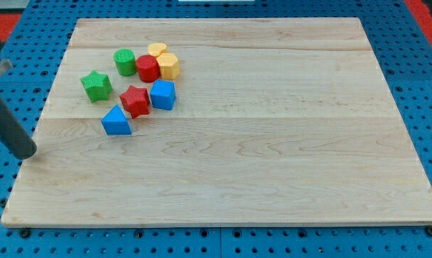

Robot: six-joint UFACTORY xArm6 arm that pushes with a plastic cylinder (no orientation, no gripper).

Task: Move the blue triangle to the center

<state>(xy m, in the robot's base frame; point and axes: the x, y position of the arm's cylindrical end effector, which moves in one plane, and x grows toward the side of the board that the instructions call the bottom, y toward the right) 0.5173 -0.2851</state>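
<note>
The blue triangle [116, 121] lies on the wooden board [273, 143] at the view's left, close to the red star [135, 100] above and to its right. My tip [26, 153] rests at the board's left edge, well to the left of and a little below the blue triangle, with a gap between them. The rod slants up to the view's left edge.
A cluster sits at the upper left: a blue cube-like block [162, 94], a green star [96, 86], a green cylinder [125, 62], a red cylinder [147, 69], a yellow hexagonal block [168, 66] and a yellow block [157, 49] behind it. Blue pegboard [416, 43] surrounds the board.
</note>
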